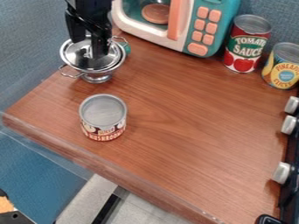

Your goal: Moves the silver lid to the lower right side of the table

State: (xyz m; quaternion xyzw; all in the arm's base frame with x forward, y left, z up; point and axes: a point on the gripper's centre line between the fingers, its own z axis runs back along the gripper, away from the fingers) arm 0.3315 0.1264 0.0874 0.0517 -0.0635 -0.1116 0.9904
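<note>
The lid (73, 56) lay on the silver pot (96, 78) at the tabletop's (192, 118) upper left. The tool (89, 48) hung over it, spread wide, a finger on either side of the lid's knob (88, 53). Gripping that knob looked like the step in hand; whether the fingers touched it, I could not tell.

The grip wanted centring and enough depth to close on the knob itself, without pressing the lid down or nudging the pot. A straight, level lift would have suited it best, clear of the rim and the wire handles (71, 73), since smooth metal might swing or slip. The carry to the lower right needed height over the near can (102, 116), and the lid was best set down flat, short of the stove knobs (281, 173).

The lid hid whatever the pot held. The near can, the red can (246, 43) and the yellow can (283, 65) showed no contents. Behind the microwave's (227, 17) window sat a brown disc (156, 13).
</note>
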